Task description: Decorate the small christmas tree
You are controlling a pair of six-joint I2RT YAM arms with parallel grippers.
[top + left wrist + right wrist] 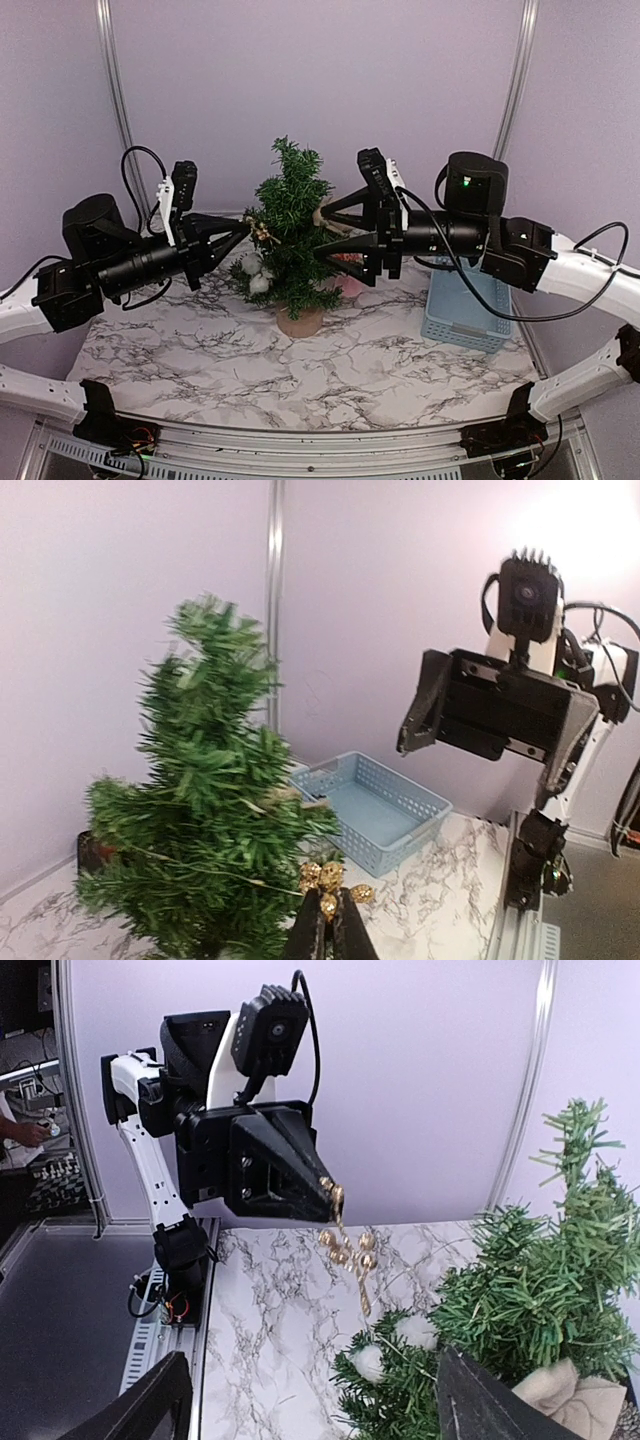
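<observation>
The small christmas tree (292, 215) stands mid-table on a round tan base, with white pompoms (256, 272) on its lower left branches. My left gripper (246, 230) is at the tree's left side, shut on a gold berry sprig (265, 235). In the left wrist view the fingertips (312, 932) pinch that gold sprig (331, 877) beside the tree (200, 820). My right gripper (320, 232) is open at the tree's right side, holding nothing. In its own view the right gripper (320, 1410) has its wide fingers on either side of low branches (520, 1310), and the sprig (346, 1246) hangs from the left gripper.
A light blue perforated basket (465, 305) sits at the right, behind the right arm, also seen as the basket (372, 810). A beige bow (575, 1395) hangs in the tree. Something pink (347, 268) lies behind the tree. Marble tabletop (330, 370) spreads in front.
</observation>
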